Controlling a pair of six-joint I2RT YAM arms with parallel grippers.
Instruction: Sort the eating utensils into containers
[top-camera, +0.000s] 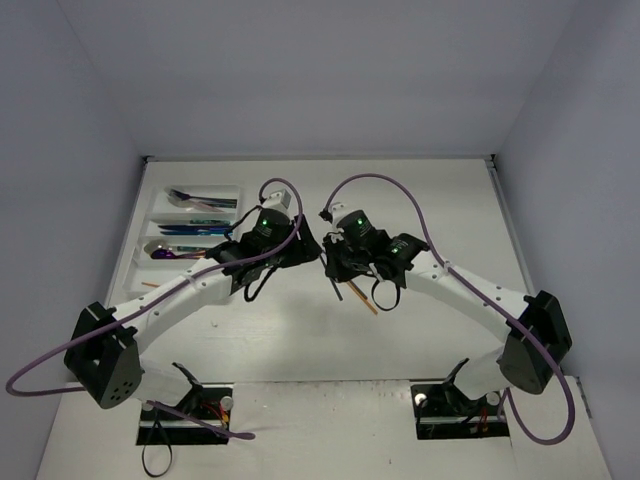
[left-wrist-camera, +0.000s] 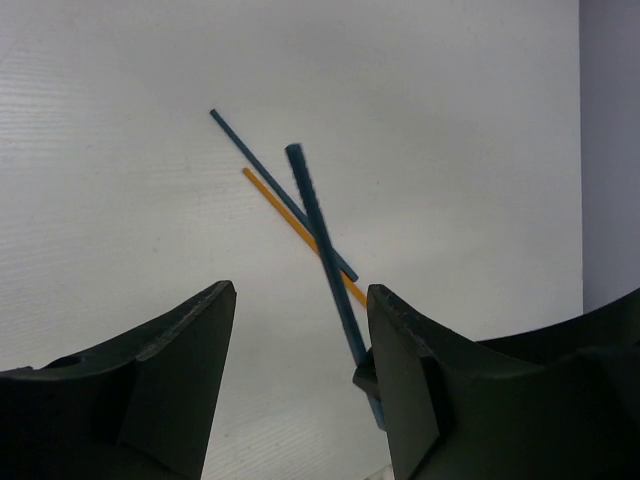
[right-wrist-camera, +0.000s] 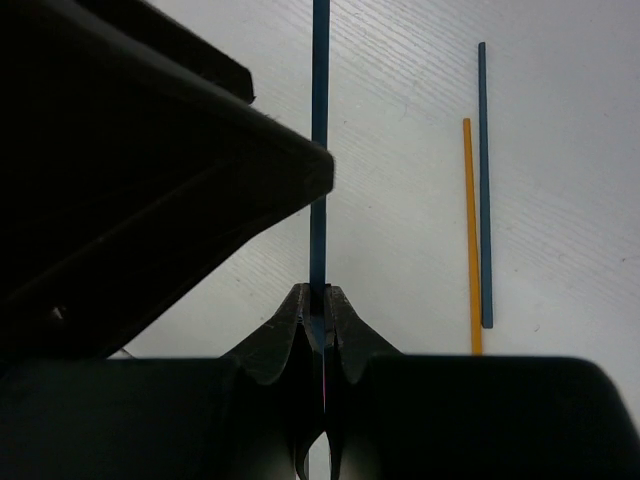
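Note:
My right gripper (right-wrist-camera: 320, 295) is shut on the thin handle of a blue utensil (right-wrist-camera: 319, 150) and holds it above the table; the top view shows this gripper (top-camera: 333, 263) at mid-table. My left gripper (left-wrist-camera: 300, 295) is open and empty, close beside the held blue utensil (left-wrist-camera: 325, 250), which runs past its right finger. A second blue utensil handle (right-wrist-camera: 484, 180) and a gold-orange one (right-wrist-camera: 469, 230) lie side by side on the table, and both show in the left wrist view (left-wrist-camera: 280, 195) (left-wrist-camera: 285, 215). The white tray (top-camera: 236, 188) stands at the far left.
The tray's compartments hold several utensils: silver and blue ones (top-camera: 192, 198), teal ones (top-camera: 200, 228) and a purple one (top-camera: 175, 254). A short orange piece (top-camera: 150, 284) lies at the tray's near edge. My left gripper's dark body (right-wrist-camera: 150, 180) fills the right wrist view's upper left.

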